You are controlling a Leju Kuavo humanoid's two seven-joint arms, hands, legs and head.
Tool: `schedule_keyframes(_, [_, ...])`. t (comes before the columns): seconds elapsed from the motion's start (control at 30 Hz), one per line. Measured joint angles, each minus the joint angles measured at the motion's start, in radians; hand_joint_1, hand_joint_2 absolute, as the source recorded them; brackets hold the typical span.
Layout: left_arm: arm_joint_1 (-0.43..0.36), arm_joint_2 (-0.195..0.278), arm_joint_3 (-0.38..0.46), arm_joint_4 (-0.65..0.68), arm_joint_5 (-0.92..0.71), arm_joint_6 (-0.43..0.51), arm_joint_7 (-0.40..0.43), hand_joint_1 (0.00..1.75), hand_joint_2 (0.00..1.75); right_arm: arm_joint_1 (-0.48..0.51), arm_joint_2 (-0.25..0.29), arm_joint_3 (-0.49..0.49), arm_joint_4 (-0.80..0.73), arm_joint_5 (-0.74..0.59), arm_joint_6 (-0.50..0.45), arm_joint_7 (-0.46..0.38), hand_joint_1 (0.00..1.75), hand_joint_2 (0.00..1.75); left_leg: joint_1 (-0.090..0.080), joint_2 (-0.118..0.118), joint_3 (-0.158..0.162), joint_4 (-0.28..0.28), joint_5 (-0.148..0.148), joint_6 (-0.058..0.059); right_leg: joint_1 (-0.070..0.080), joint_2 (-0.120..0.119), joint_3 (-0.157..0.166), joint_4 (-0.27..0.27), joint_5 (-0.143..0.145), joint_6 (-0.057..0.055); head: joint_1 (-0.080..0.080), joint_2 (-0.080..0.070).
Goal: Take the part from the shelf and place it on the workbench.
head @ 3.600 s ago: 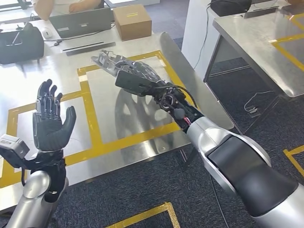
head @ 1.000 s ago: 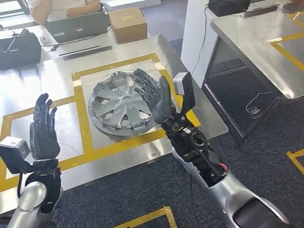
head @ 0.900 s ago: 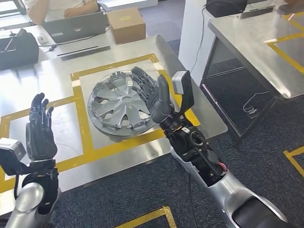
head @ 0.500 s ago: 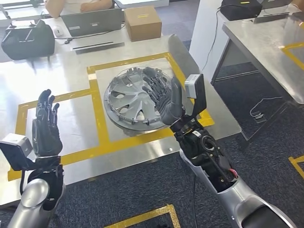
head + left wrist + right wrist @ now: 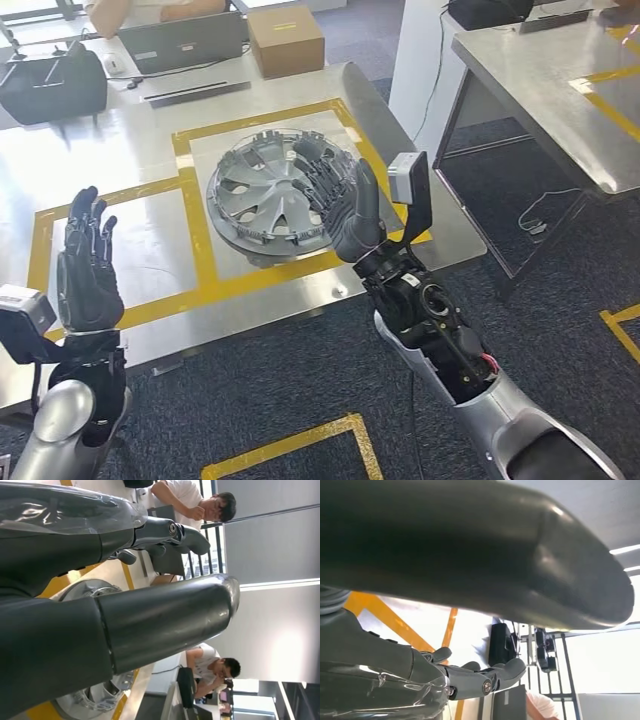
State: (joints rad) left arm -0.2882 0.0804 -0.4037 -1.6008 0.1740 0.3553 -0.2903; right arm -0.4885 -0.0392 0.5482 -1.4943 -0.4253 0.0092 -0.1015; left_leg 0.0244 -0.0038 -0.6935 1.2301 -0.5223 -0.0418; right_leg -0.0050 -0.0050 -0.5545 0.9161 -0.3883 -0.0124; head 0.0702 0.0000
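Fingers of my right hand (image 5: 343, 205) are spread and hold nothing, raised over the near edge of the hubcap (image 5: 275, 195). It lies flat on the workbench (image 5: 113, 150), just beyond them. My left hand (image 5: 87, 270), also spread and holding nothing, is well apart.

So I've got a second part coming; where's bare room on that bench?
The yellow-taped square left of the hubcap, beside the left hand, is bare. The hubcap's own square is crowded, with the right hand over its near edge.
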Motion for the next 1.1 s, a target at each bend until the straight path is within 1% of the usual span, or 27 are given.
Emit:
schedule_keyframes(0.07, [-0.003, 0.0, 0.0, 0.0, 0.0, -0.002, 0.0, 0.0, 0.0, 0.0, -0.001, 0.0, -0.004, 0.0, 0.0, 0.001, 0.0, 0.0, 0.01, 0.001, 0.093, -0.133, 0.048, -0.013, -0.004, 0.001, -0.023, 0.015, 0.007, 0.01, -0.008, 0.0])
schedule_keyframes(0.1, [-0.005, 0.0, 0.0, -0.001, 0.0, -0.003, 0.001, 0.0, 0.0, 0.0, -0.002, 0.0, -0.008, 0.0, 0.0, 0.002, 0.0, 0.0, 0.011, -0.002, 0.131, -0.195, 0.058, -0.013, -0.004, 0.001, -0.034, 0.024, 0.01, 0.016, -0.012, 0.0])
schedule_keyframes(0.13, [-0.006, 0.0, 0.0, -0.002, 0.0, -0.005, 0.002, 0.0, 0.0, 0.0, -0.002, -0.001, -0.011, 0.0, 0.0, 0.002, 0.0, 0.0, 0.011, -0.004, 0.154, -0.238, 0.06, -0.01, -0.004, 0.002, -0.043, 0.032, 0.014, 0.023, -0.014, 0.0])
schedule_keyframes(0.17, [-0.008, 0.0, 0.0, -0.002, -0.001, -0.005, 0.004, 0.0, 0.0, 0.0, -0.002, -0.001, -0.014, 0.0, -0.001, 0.003, 0.0, 0.0, 0.008, -0.006, 0.16, -0.256, 0.056, -0.004, -0.003, 0.004, -0.05, 0.036, 0.019, 0.03, -0.014, 0.0])
schedule_keyframes(0.23, [-0.009, 0.0, 0.0, -0.003, -0.002, -0.006, 0.008, 0.0, 0.0, 0.005, -0.004, -0.002, -0.016, 0.0, -0.001, 0.004, 0.0, 0.0, 0.003, -0.006, 0.151, -0.26, 0.065, 0.019, -0.008, 0.006, -0.058, 0.038, 0.027, 0.044, -0.01, 0.0])
schedule_keyframes(0.27, [-0.01, 0.0, 0.0, -0.003, -0.002, -0.005, 0.011, 0.0, 0.0, 0.008, -0.005, -0.002, -0.016, 0.0, -0.002, 0.006, 0.0, 0.0, 0.001, -0.004, 0.145, -0.26, 0.072, 0.031, -0.011, 0.007, -0.065, 0.048, 0.014, 0.049, -0.009, 0.0])
schedule_keyframes(0.3, [-0.011, 0.0, 0.0, -0.003, -0.002, -0.005, 0.012, 0.0, 0.0, 0.01, -0.007, -0.002, -0.016, 0.001, -0.002, 0.007, 0.0, 0.0, 0.0, -0.002, 0.137, -0.262, 0.081, 0.043, -0.013, 0.006, -0.077, 0.077, -0.018, 0.053, -0.007, 0.0])
schedule_keyframes(0.33, [-0.012, 0.0, 0.0, -0.003, -0.003, -0.004, 0.013, 0.0, 0.0, 0.012, -0.008, -0.002, -0.016, 0.001, -0.002, 0.008, 0.0, 0.0, -0.001, -0.001, 0.127, -0.263, 0.089, 0.054, -0.014, 0.006, -0.094, 0.129, -0.065, 0.056, -0.003, 0.0])
schedule_keyframes(0.4, [-0.013, 0.0, 0.0, -0.003, -0.003, -0.004, 0.013, 0.0, 0.0, 0.014, -0.01, -0.003, -0.016, 0.001, -0.002, 0.008, 0.0, 0.0, -0.007, 0.001, 0.105, -0.263, 0.107, 0.065, -0.014, 0.006, -0.133, 0.275, -0.164, 0.057, 0.008, 0.0])
schedule_keyframes(0.43, [-0.013, 0.0, 0.0, -0.003, -0.003, -0.004, 0.013, 0.0, 0.0, 0.016, -0.011, -0.003, -0.016, 0.001, -0.002, 0.009, 0.0, 0.0, -0.01, 0.001, 0.093, -0.263, 0.116, 0.067, -0.013, 0.007, -0.142, 0.333, -0.188, 0.056, 0.011, 0.0])
schedule_keyframes(0.47, [-0.012, 0.0, 0.0, -0.003, -0.003, -0.004, 0.014, 0.0, 0.0, 0.018, -0.012, -0.003, -0.016, 0.001, -0.002, 0.009, 0.0, 0.0, -0.012, 0.001, 0.082, -0.262, 0.125, 0.068, -0.011, 0.007, -0.135, 0.359, -0.19, 0.053, 0.012, 0.0])
schedule_keyframes(0.5, [-0.012, 0.0, 0.0, -0.003, -0.003, -0.004, 0.014, 0.0, 0.0, 0.02, -0.012, -0.003, -0.016, 0.001, -0.002, 0.009, 0.0, 0.0, -0.014, 0.001, 0.071, -0.262, 0.133, 0.067, -0.009, 0.007, -0.109, 0.346, -0.17, 0.049, 0.013, 0.0])
schedule_keyframes(0.57, [-0.011, 0.0, 0.0, -0.003, -0.003, -0.004, 0.014, 0.0, 0.0, 0.02, -0.013, -0.003, -0.016, 0.001, -0.002, 0.008, 0.0, 0.0, -0.015, 0.001, 0.054, -0.261, 0.149, 0.063, 0.0, 0.007, -0.013, 0.224, -0.119, 0.035, 0.016, 0.0])
schedule_keyframes(0.63, [-0.012, 0.0, 0.0, -0.003, -0.003, -0.003, 0.014, 0.0, 0.0, 0.017, -0.013, -0.005, -0.017, 0.002, -0.002, 0.008, 0.0, 0.0, -0.016, 0.001, 0.045, -0.263, 0.165, 0.055, 0.011, 0.009, 0.078, 0.081, -0.109, 0.022, 0.019, 0.0])
schedule_keyframes(0.67, [-0.012, 0.0, 0.0, -0.003, -0.003, -0.003, 0.014, 0.0, 0.0, 0.016, -0.013, -0.006, -0.018, 0.002, -0.002, 0.008, 0.0, 0.0, -0.015, 0.002, 0.044, -0.266, 0.174, 0.049, 0.015, 0.009, 0.099, 0.041, -0.113, 0.017, 0.021, 0.0])
schedule_keyframes(0.7, [-0.012, 0.0, 0.0, -0.003, -0.003, -0.003, 0.014, 0.0, 0.0, 0.016, -0.013, -0.007, -0.019, 0.002, -0.002, 0.007, 0.0, 0.0, -0.014, 0.003, 0.043, -0.271, 0.185, 0.043, 0.018, 0.01, 0.106, 0.022, -0.112, 0.014, 0.022, 0.0])
schedule_keyframes(0.73, [-0.011, 0.001, 0.0, -0.003, -0.003, -0.003, 0.014, 0.0, 0.0, 0.016, -0.013, -0.008, -0.02, 0.002, -0.002, 0.007, 0.0, 0.0, -0.014, 0.003, 0.041, -0.277, 0.193, 0.036, 0.015, 0.008, 0.099, 0.013, -0.103, 0.01, 0.023, 0.0])
schedule_keyframes(0.77, [-0.011, 0.002, 0.001, -0.003, -0.003, -0.002, 0.014, 0.0, 0.0, 0.016, -0.013, -0.008, -0.021, 0.002, -0.002, 0.008, 0.0, 0.0, -0.015, 0.003, 0.036, -0.277, 0.189, 0.031, 0.013, 0.006, 0.093, 0.005, -0.088, 0.006, 0.024, 0.0])
schedule_keyframes(0.8, [-0.011, 0.002, 0.001, -0.003, -0.002, -0.001, 0.014, 0.0, 0.0, 0.015, -0.013, -0.008, -0.021, 0.002, -0.002, 0.008, 0.0, 0.0, -0.016, 0.001, 0.025, -0.259, 0.165, 0.027, 0.009, 0.003, 0.086, -0.003, -0.073, -0.001, 0.02, 0.0])
schedule_keyframes(0.83, [-0.011, 0.003, 0.001, -0.003, -0.002, 0.0, 0.014, 0.0, 0.0, 0.014, -0.013, -0.009, -0.022, 0.002, -0.002, 0.008, 0.0, 0.0, -0.017, 0.001, 0.008, -0.218, 0.121, 0.022, 0.005, 0.0, 0.074, -0.01, -0.057, -0.006, 0.013, 0.0])
schedule_keyframes(0.9, [-0.009, 0.004, 0.001, -0.003, -0.002, 0.001, 0.016, 0.0, 0.0, 0.013, -0.013, -0.009, -0.022, 0.002, -0.002, 0.009, 0.0, 0.0, -0.014, 0.0, -0.033, -0.08, 0.018, 0.015, 0.005, -0.003, 0.047, -0.011, -0.032, -0.012, -0.001, 0.0])
schedule_keyframes(0.93, [-0.007, 0.005, 0.001, -0.003, -0.001, 0.002, 0.017, 0.0, 0.0, 0.015, -0.013, -0.009, -0.022, 0.002, -0.002, 0.009, 0.0, 0.0, -0.013, 0.0, -0.048, -0.013, -0.008, 0.011, 0.006, -0.003, 0.032, -0.011, -0.02, -0.012, -0.006, 0.0])
schedule_keyframes(0.97, [-0.006, 0.005, 0.001, -0.003, -0.001, 0.003, 0.017, 0.0, 0.0, 0.016, -0.013, -0.009, -0.022, 0.002, -0.002, 0.009, 0.0, 0.0, -0.011, 0.0, -0.05, 0.03, -0.007, 0.008, 0.006, -0.004, 0.016, -0.01, -0.008, -0.011, -0.009, 0.0])
schedule_keyframes(1.0, [-0.005, 0.006, 0.001, -0.003, 0.0, 0.003, 0.017, 0.0, 0.0, 0.016, -0.013, -0.009, -0.022, 0.002, -0.002, 0.009, 0.0, 0.0, -0.009, 0.0, -0.035, 0.039, 0.016, 0.006, 0.005, -0.004, 0.001, -0.008, 0.003, -0.009, -0.012, 0.0])
schedule_keyframes(1.03, [-0.005, 0.007, 0.001, -0.003, 0.0, 0.003, 0.017, 0.0, 0.0, 0.017, -0.013, -0.009, -0.022, 0.002, -0.002, 0.009, 0.0, 0.0, -0.007, 0.0, -0.002, 0.01, 0.047, 0.004, 0.005, -0.004, -0.014, -0.006, 0.013, -0.006, -0.015, 0.0])
schedule_keyframes(1.07, [-0.005, 0.007, 0.001, -0.003, 0.0, 0.003, 0.017, 0.0, 0.0, 0.017, -0.013, -0.009, -0.022, 0.002, -0.002, 0.009, 0.0, 0.0, -0.003, 0.001, 0.049, -0.052, 0.07, 0.003, 0.005, -0.003, -0.027, -0.001, 0.021, -0.002, -0.019, 0.0])
schedule_keyframes(1.1, [-0.006, 0.007, 0.001, -0.004, 0.0, 0.003, 0.017, 0.0, 0.0, 0.016, -0.013, -0.01, -0.022, 0.002, -0.002, 0.009, 0.0, 0.0, -0.003, 0.0, 0.108, -0.134, 0.074, 0.003, 0.006, -0.003, -0.04, 0.006, 0.027, 0.002, -0.024, 0.0])
